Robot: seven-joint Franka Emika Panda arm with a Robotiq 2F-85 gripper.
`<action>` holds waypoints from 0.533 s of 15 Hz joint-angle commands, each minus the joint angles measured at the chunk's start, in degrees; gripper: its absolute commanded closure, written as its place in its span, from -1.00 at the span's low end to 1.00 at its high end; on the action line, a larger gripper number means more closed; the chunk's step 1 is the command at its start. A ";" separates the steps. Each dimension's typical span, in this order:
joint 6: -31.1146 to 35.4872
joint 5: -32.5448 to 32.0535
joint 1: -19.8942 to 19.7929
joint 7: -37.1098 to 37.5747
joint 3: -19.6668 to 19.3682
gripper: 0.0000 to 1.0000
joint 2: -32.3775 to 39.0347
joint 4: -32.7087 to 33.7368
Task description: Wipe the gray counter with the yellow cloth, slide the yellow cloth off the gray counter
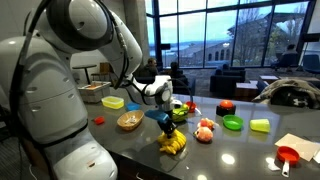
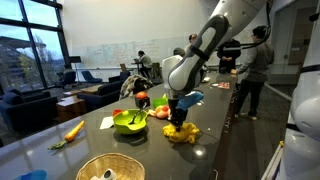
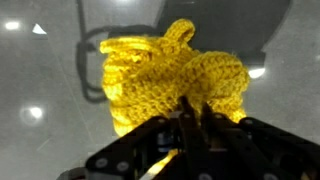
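We see the yellow cloth [image 1: 173, 143] bunched in a heap on the gray counter [image 1: 240, 150], not spread flat. In both exterior views it lies close to the counter edge. The end effector [image 1: 167, 127] sits right on top of it, pointing down. In the wrist view the fingers [image 3: 184, 122] are drawn together w/ hardly any gap, nipping the near edge of the knit fabric, so we read the end effector as clamped on the cloth. In an exterior view the heap touches the counter directly under the tool.

Near the cloth but apart from it:
- a wicker basket [image 1: 129, 121]
- a pink toy [image 1: 205, 130]
- a lime dish [image 2: 130, 121]

Farther along the counter are a green bowl [image 1: 232, 122] and a red scoop [image 1: 287, 155]. A person [image 2: 250, 65] stands in the bkgd.
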 commanded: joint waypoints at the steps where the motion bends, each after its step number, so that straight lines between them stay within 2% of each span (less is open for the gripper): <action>1: 2.07 -1.53 -0.46 -1.42 -0.85 0.97 1.60 1.35; 8: 2.24 -5.27 -4.24 -2.63 -4.89 0.96 0.89 -1.44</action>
